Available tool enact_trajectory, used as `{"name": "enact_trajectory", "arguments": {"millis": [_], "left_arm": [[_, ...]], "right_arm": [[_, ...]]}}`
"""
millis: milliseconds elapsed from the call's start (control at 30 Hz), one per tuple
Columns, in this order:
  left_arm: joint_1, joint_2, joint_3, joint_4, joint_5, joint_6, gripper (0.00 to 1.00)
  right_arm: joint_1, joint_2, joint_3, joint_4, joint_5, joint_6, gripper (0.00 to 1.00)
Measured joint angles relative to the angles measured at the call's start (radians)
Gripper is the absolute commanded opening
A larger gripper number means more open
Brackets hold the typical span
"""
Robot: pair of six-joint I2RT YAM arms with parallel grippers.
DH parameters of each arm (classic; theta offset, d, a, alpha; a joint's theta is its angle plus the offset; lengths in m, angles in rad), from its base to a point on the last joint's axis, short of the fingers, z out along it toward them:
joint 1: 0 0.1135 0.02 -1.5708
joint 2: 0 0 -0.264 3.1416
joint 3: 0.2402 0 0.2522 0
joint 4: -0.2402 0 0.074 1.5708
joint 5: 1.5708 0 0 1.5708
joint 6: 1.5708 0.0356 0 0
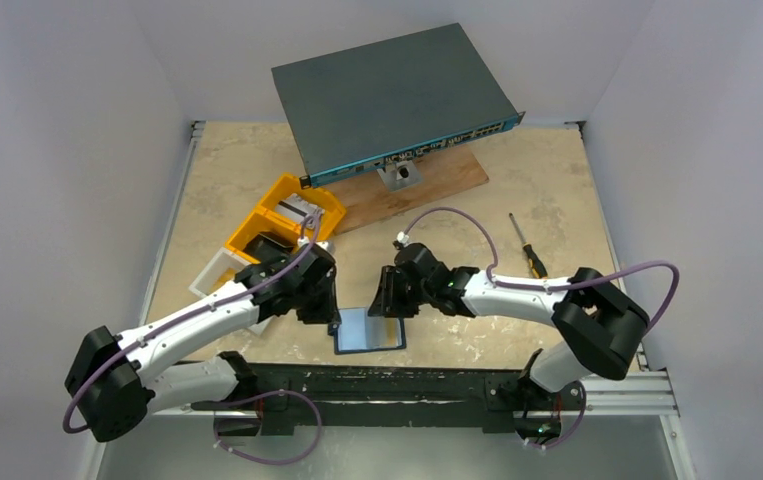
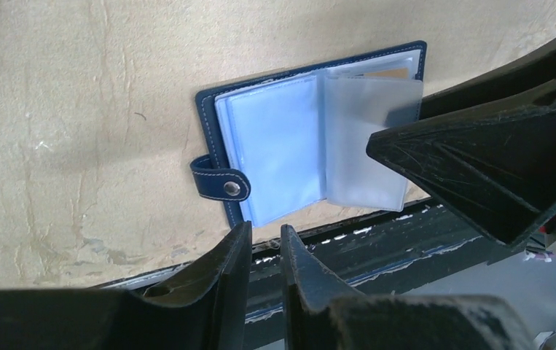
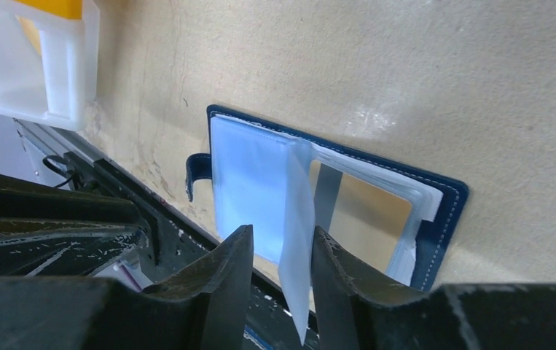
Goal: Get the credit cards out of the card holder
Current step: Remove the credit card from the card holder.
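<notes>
The card holder (image 1: 370, 330) lies open on the table near the front edge, its navy cover (image 3: 446, 219) facing down and its tab with a pale stud (image 2: 220, 182) sticking out. One clear sleeve (image 3: 296, 240) stands up from the spine. An orange-yellow credit card (image 3: 373, 215) shows inside the sleeves on one side; pale blue pages (image 2: 275, 153) cover the other. My right gripper (image 3: 282, 233) is open with the raised sleeve loose between its fingers, leaning on one of them. My left gripper (image 2: 265, 230) hovers at the holder's tab side, narrowly open and holding nothing.
Yellow bins (image 1: 282, 215) and a white bin (image 3: 41, 65) sit just behind the left arm. A grey network switch (image 1: 392, 100) rests on a wooden board (image 1: 427, 185) at the back. A screwdriver (image 1: 529, 247) lies at the right. The black front rail (image 1: 407, 380) runs right beside the holder.
</notes>
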Motion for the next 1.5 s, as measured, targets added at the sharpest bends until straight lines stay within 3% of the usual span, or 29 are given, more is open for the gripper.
{"name": "enact_trajectory", "arguments": {"millis": [533,1133,1333,1500], "left_arm": [[0.003,-0.084,-0.009,-0.041,-0.001,0.0,0.2],[0.003,-0.171,-0.031,-0.048,0.074,-0.01,0.19],[0.003,-0.128,-0.046,0.039,0.143,-0.032,0.18],[0.003,-0.038,-0.073,0.144,0.199,-0.063,0.16]], "right_arm": [[0.056,0.139,0.119,0.011,-0.021,0.002,0.58],[0.089,0.264,0.186,0.076,-0.058,0.029,0.6],[0.085,0.217,0.179,0.039,-0.039,0.034,0.62],[0.053,0.033,0.126,-0.027,0.019,0.036,0.59]]}}
